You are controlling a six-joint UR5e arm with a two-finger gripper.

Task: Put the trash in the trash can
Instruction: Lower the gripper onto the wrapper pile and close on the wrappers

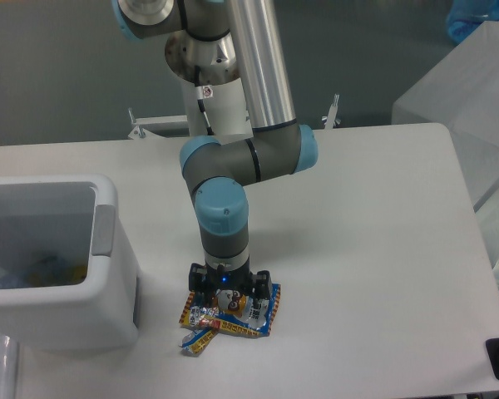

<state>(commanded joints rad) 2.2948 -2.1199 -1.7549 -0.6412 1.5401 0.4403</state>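
One robot arm [233,158] reaches down over a white counter [374,249], its gripper [229,298] just over a foil snack wrapper [258,314] printed in blue and orange. That wrapper lies flat near the counter's front edge, left of centre. A second wrapper [200,341], mostly covered, pokes out from under the first toward the front edge. The fingers [262,293] stand spread apart, one at each side of the wrapper's upper part, tips down on or just above the foil; they are not clamped on it, and whether they touch it cannot be told. A white trash can [108,291] with a grey side panel sits at the counter's left edge, just beside the wrappers, its top open and some bits of trash dimly visible inside. Bare counter stretches from the wrappers to the right edge and back corner.
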